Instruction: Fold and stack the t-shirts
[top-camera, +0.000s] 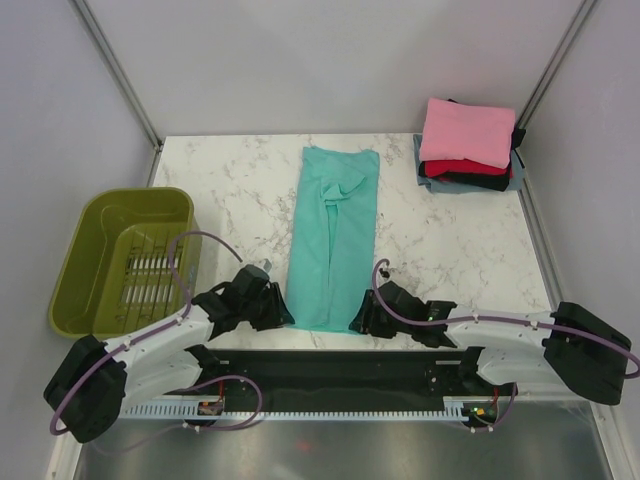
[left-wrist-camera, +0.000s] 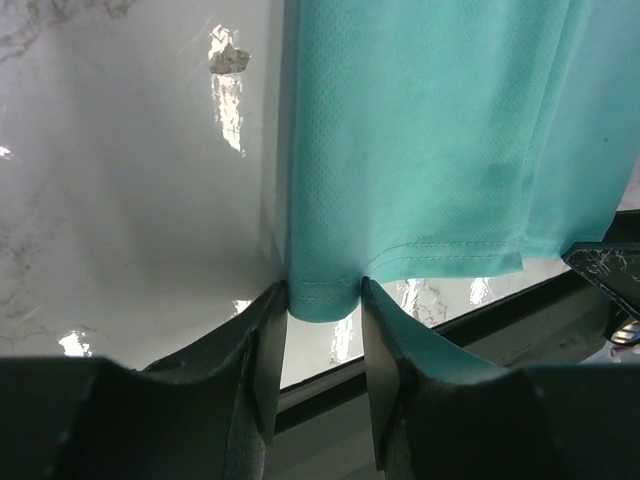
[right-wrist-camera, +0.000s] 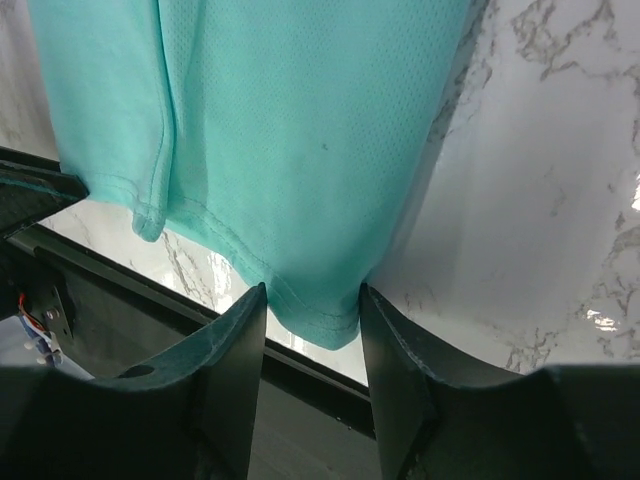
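Observation:
A teal t-shirt (top-camera: 335, 235) lies folded into a long strip down the middle of the marble table, hem at the near edge. My left gripper (top-camera: 278, 312) is open with its jaws on either side of the hem's near left corner (left-wrist-camera: 322, 295). My right gripper (top-camera: 358, 322) is open, straddling the near right corner (right-wrist-camera: 315, 315). A stack of folded shirts sits at the far right: pink (top-camera: 467, 130) on top, then red (top-camera: 448, 168), black (top-camera: 482, 182) and grey-blue (top-camera: 516, 183).
An olive-green plastic basket (top-camera: 95, 215) stands at the left of the table. The table's near edge and a black rail (top-camera: 330, 365) run just below both grippers. Grey walls close in the back and sides.

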